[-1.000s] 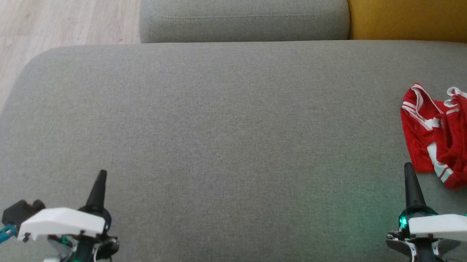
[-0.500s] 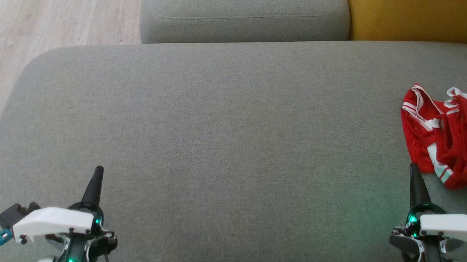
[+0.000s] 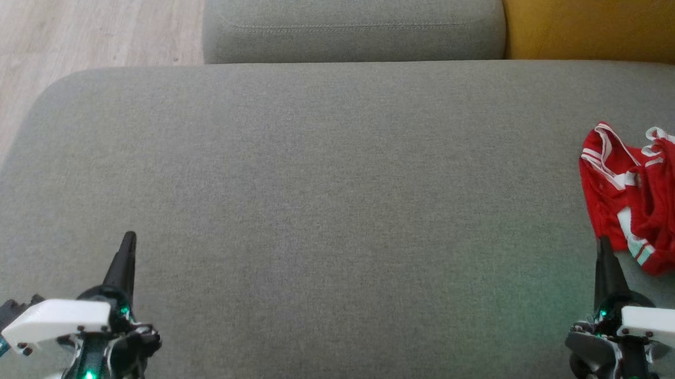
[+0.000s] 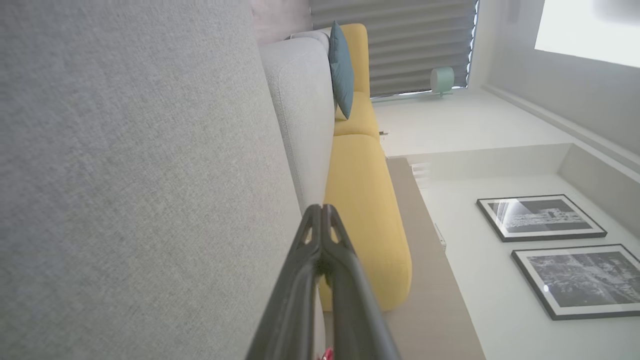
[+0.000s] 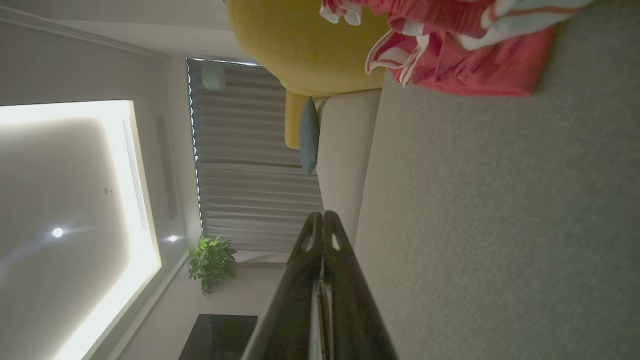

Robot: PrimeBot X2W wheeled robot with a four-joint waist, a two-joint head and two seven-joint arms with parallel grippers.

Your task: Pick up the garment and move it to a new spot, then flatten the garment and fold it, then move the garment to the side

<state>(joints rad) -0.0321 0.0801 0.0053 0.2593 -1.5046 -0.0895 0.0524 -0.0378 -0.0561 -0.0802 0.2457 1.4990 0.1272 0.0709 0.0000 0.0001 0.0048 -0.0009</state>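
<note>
Nearest the robot, the left gripper (image 3: pixel 128 237) hovered low over the near left part of the grey sofa seat (image 3: pixel 338 184). Its two dark fingers (image 4: pixel 300 300) were pressed together to a single point, with nothing between them. At the near right the right gripper (image 3: pixel 602 242) was likewise fully closed and empty, its fingers pointing away from the robot.

Just past that right tip lay the garment (image 3: pixel 645 197), a red piece with white trim, crumpled in a heap on the right edge of the seat and cut off by the head view's right border. From the head view the fingertip met the heap's near left corner; the right wrist view showed the cloth ahead and off to one side of the closed fingers. Whether they touched could not be told.

The middle of the seat stretched between the two arms. Beyond it stood a grey back cushion (image 3: pixel 350 25), with a yellow cushion (image 3: pixel 595 24) beside it on the right and pale wooden floor (image 3: pixel 82 24) on the left. Farther off, the left wrist view showed a teal pillow (image 4: pixel 341 70) leaning on the sofa, slatted blinds (image 4: pixel 395 45) and two framed pictures (image 4: pixel 540 217) on a white wall. The right wrist view showed a potted plant (image 5: pixel 210 262).
</note>
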